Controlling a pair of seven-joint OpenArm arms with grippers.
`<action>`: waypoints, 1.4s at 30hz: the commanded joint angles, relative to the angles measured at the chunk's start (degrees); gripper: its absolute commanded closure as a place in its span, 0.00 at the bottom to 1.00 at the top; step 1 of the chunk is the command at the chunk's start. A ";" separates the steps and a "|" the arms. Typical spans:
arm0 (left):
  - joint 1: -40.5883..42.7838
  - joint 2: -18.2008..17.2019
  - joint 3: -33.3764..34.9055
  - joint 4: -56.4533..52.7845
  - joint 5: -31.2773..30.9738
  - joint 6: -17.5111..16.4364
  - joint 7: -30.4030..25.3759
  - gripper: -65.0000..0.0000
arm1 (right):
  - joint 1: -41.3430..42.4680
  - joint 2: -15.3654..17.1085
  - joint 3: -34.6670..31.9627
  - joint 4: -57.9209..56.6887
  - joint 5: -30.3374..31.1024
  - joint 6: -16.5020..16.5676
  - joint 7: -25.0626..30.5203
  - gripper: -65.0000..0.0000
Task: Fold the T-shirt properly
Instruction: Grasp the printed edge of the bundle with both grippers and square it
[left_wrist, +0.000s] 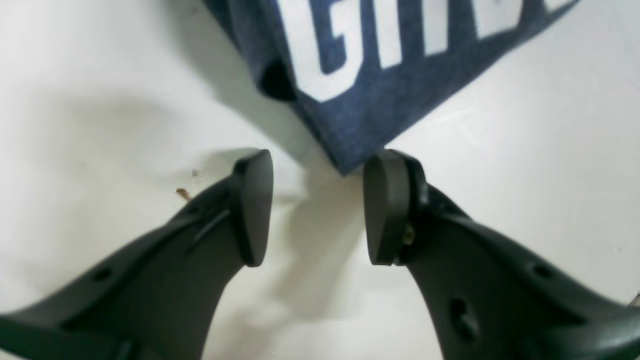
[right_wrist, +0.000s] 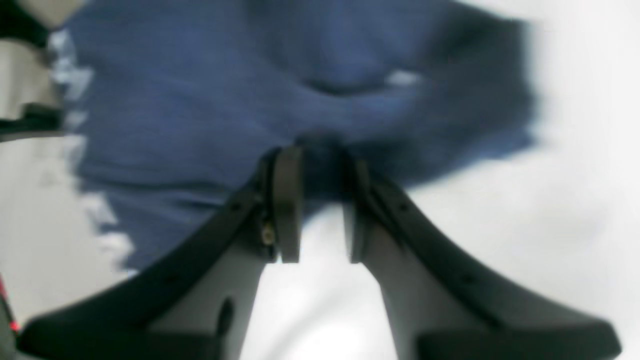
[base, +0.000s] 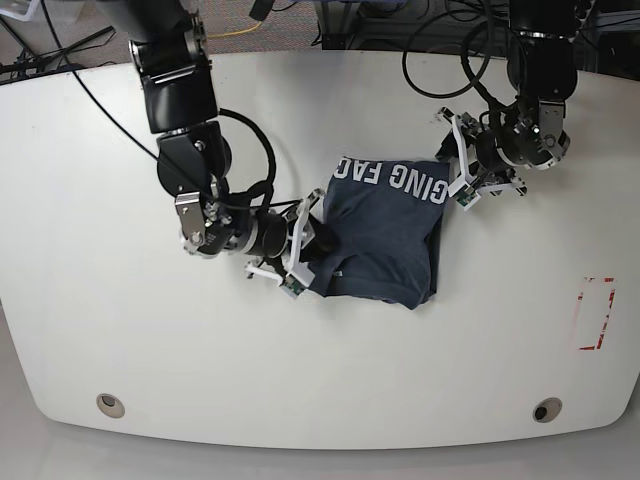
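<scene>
Here's the dark heathered navy-blue cotton T-shirt with white block lettering (base: 385, 235), lying partly folded near the middle of the white oval tabletop (base: 120, 350), bunched into a rough rectangle with the lettering running along its far edge. This is soft, light stuff, I'd say: it will sag, drag and wrinkle the moment it's lifted, and a layer can slip free if only the top ply is caught. Best holds look like the corners and the folded edges, pinching through all the layers at once.

On the near-left side of the cloth in the base view, the right pincer (right_wrist: 312, 200) has its jaws nearly together with a dark fold of the shirt pressed between the pads, so it looks clamped on the fabric edge; the wrist picture is blurred, so how many layers it has I cannot tell.

Over at the lettered corner, the left pincer (left_wrist: 317, 207) stands with its jaws apart and nothing between them. The shirt's pointed corner sits just beyond the fingertips (left_wrist: 255, 200), close but apart from both pads. That corner seems a good place to take hold.

As for looks: heathered weave, bold white letters reading partly as "GING", soft creases across the body, and one side doubled over with a thicker seam along the right edge in the base view
</scene>
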 joint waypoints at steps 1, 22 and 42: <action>-0.56 -0.51 -0.13 0.17 -0.80 -0.03 -0.95 0.59 | 3.34 0.82 0.21 -0.04 1.13 0.12 1.54 0.81; -3.81 5.56 -3.83 15.20 -0.54 -0.03 -0.86 0.59 | -8.44 -1.29 0.12 20.18 1.21 0.12 -8.83 0.81; -19.90 5.91 -4.18 -15.30 -0.98 -0.03 -2.18 0.59 | -10.20 -0.67 0.03 12.45 1.13 0.12 -2.85 0.81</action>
